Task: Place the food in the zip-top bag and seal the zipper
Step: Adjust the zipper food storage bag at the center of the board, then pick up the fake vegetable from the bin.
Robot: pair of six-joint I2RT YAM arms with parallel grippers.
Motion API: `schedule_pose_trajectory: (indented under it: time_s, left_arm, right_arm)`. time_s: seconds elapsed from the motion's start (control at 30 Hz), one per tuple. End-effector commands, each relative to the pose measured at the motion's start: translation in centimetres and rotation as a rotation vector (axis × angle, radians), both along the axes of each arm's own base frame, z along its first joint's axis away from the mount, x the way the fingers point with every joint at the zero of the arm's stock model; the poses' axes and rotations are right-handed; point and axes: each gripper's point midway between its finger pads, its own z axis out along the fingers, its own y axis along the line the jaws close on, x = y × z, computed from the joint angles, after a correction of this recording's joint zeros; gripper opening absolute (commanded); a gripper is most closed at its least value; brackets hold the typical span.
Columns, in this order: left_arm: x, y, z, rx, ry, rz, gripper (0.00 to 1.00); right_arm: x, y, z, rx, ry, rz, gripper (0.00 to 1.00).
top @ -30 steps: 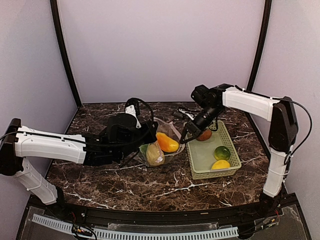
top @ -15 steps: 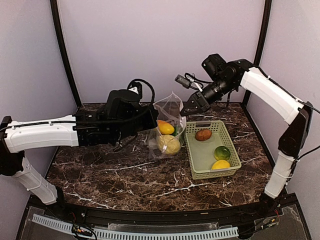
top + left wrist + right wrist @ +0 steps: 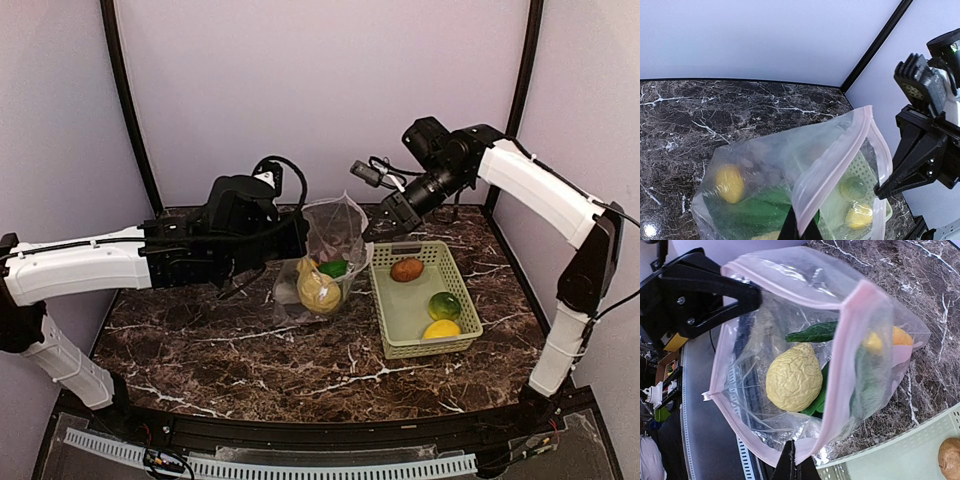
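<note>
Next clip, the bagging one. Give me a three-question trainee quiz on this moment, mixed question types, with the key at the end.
1. True or false: the left gripper and the right gripper each pinch the mouth edge of the zip-top bag.
2. How many pieces of food lie in the green basket?
3. The pale bumpy lump is: A) in the basket; B) inside the bag; C) between the right gripper's fingers.
Key: 1 true; 2 three; 3 B.
</note>
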Motion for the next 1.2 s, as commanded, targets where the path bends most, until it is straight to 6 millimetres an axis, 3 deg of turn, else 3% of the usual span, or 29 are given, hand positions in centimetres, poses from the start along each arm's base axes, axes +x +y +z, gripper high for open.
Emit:
schedule_pose_trajectory:
  time_s: [0.0,0.1,0.2,0.3,0.4,0.47,0.63,0.83,1.17]
  left_arm:
    - [0.5,0.2,-0.2,0.061,-0.004,0.003,0.01]
    - [1.2,-1.2,-3.2,0.08,0.06,-0.037,0.01]
    - [1.1,-2.5,-4.3,0.104,0.092,-0.084,0.01]
    - [1.2,-1.7,-4.1,0.089,0.066,-0.063,0.01]
    - [1.8,-0.7,-5.2,0.098,0.08,-0.041,0.01]
    - [1.7,-0.8,-5.4,0.073,0.107,-0.05,0.01]
    - [1.2,-1.3,-5.5,0.016,0.109,-0.086,0.01]
    - [0.4,-2.5,-5.6,0.005,0.145,-0.153,0.01]
    - [-0.1,-2.3,-4.8,0.004,0.153,-0.17,0.01]
  right_arm:
    - [-1.3,-0.6,0.8,0.037,-0.004,0.024,0.03]
    - [-1.4,-0.8,-0.2,0.023,0.034,0.03,0.1]
    - [-1.3,-1.8,0.4,0.038,0.037,0.021,0.25]
    - [0.0,-4.2,1.5,0.024,-0.036,-0.03,0.35]
    - [1.8,-7.4,1.4,0.004,-0.107,-0.094,0.41]
    - [3.2,-9.4,-0.1,-0.026,-0.152,-0.127,0.43]
    - [6.4,-13.5,-6.6,-0.155,-0.236,-0.139,0.44]
    - [10.3,-15.9,-13.5,-0.325,-0.419,-0.102,0.43]
    - [15.2,-16.2,-18.2,-0.41,-0.575,-0.015,0.44]
